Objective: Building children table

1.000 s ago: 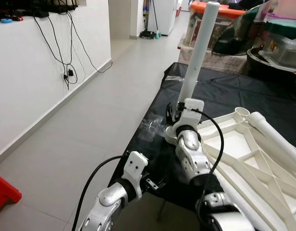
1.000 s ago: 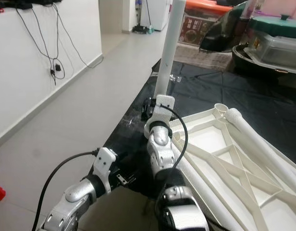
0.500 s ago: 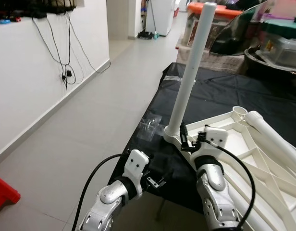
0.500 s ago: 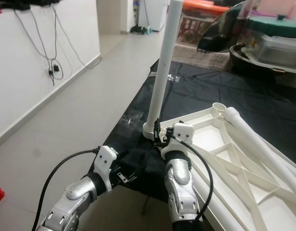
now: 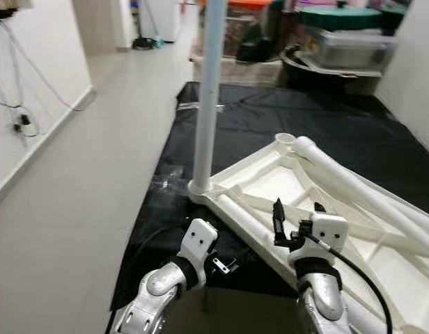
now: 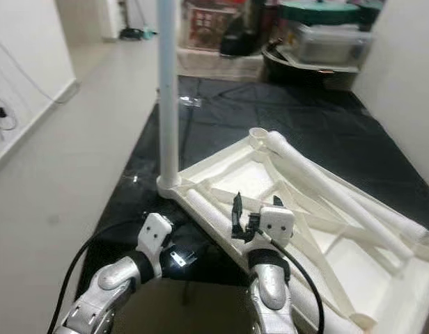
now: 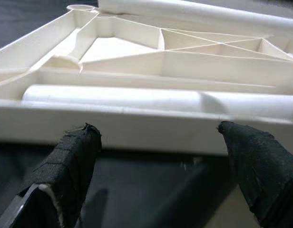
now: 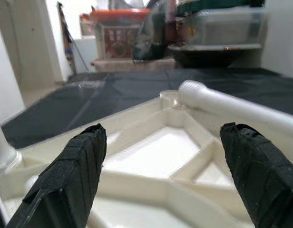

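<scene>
The white table top point(image 5: 270, 163) lies upside down on a black cloth point(image 5: 326, 118). One white leg point(image 5: 207, 97) stands upright in its near-left corner socket. A loose leg point(image 5: 361, 184) lies across the far side of the top, and another point(image 5: 246, 219) lies along the near rim. My right gripper point(image 5: 297, 209) hovers over the near part of the top, open and holding nothing; its wrist view looks past its open fingers point(image 8: 75, 166) toward the loose leg point(image 8: 222, 107). My left gripper point(image 5: 225, 264) is low in front of the rim point(image 7: 151, 128), open and holding nothing.
Storage boxes and tubs point(image 5: 347, 42) crowd the far end of the cloth. A white wall point(image 5: 416, 76) closes the right side. Tiled floor point(image 5: 75, 181) runs along the left, with cables point(image 5: 23, 122) on the left wall. Clear plastic wrap point(image 5: 166, 182) lies near the upright leg's base.
My right gripper has come away from the base of the upright leg and drawn back toward me; the leg stands alone. The camera has turned to the right.
</scene>
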Robot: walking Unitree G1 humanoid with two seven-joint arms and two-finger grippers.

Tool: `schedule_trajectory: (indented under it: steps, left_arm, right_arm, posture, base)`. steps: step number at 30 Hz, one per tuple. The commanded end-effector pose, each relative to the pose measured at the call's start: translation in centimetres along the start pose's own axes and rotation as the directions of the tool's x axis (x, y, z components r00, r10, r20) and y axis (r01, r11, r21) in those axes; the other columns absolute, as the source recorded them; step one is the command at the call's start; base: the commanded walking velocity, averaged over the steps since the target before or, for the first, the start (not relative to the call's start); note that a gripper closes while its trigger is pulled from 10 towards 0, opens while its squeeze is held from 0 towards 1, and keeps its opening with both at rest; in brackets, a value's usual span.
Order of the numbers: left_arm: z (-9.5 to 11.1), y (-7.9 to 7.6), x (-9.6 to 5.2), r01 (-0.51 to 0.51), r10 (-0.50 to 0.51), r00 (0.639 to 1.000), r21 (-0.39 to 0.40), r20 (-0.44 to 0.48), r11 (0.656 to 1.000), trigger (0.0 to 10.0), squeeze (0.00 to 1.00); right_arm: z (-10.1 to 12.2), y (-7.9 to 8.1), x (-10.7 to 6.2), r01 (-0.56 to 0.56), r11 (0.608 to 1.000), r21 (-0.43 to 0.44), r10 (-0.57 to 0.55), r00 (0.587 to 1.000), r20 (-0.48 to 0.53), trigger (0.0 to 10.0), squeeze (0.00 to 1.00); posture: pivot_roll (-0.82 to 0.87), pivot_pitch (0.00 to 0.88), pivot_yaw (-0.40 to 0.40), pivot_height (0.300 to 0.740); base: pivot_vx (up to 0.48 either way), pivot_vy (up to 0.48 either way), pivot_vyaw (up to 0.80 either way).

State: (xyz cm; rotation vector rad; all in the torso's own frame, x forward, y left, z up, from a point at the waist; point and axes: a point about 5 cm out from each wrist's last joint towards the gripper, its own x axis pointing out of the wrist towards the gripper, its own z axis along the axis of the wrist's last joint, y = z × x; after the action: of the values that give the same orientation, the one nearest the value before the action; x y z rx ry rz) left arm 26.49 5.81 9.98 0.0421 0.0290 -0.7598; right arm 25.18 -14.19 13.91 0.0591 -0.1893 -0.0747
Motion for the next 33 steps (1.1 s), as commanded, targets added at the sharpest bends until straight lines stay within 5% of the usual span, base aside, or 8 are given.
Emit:
schedule_trajectory:
  steps: [1, 14, 22, 28, 33]
  left_arm:
    - [-0.2, -0.4, 0.3, 0.016, -0.016, 1.0, 0.011, -0.008, 1.0, 10.0, 0.0]
    - [-0.4, -0.4, 0.4, 0.011, -0.011, 1.0, -0.006, -0.016, 1.0, 10.0, 0.0]
    - [-0.4, -0.4, 0.3, 0.013, -0.013, 1.0, -0.016, -0.016, 1.0, 10.0, 0.0]
    - [-0.5, -0.4, 0.3, 0.017, -0.017, 1.0, -0.023, -0.018, 1.0, 10.0, 0.0]
    - [-0.6, -0.5, 0.3, 0.021, -0.021, 1.0, -0.028, -0.017, 0.999, 10.0, 0.0]
  right_arm:
    - [0.7, -0.4, 0.3, 0.013, 1.0, -0.013, -0.013, 1.0, 0.02, 10.0, 0.0]
    - [2.8, -1.6, 2.3, 0.06, 0.998, -0.015, -0.059, 0.995, 0.077, 10.0, 0.0]
    - [4.4, -3.7, 3.6, 0.118, 0.992, -0.034, -0.114, 0.988, 0.102, 10.0, 0.0]
    - [5.6, -7.2, 4.5, 0.305, 0.951, -0.041, -0.303, 0.951, 0.053, 10.0, 0.0]
    - [6.1, -11.0, 4.1, 0.538, 0.83, -0.144, -0.542, 0.84, 0.02, 10.0, 0.0]
  posture:
    - [0.07, 0.0, -0.073, 0.74]
    - [0.07, 0.0, -0.073, 0.74]
    - [0.07, 0.0, -0.075, 0.74]
    - [0.07, 0.0, -0.069, 0.74]
    - [0.06, 0.0, -0.071, 0.74]
  base:
    - [0.0, -0.48, 0.0]
    - [0.0, -0.449, 0.0]
    - [0.0, 0.0, 0.0]
    - [0.0, 0.0, 0.0]
    - [0.0, 0.0, 0.0]
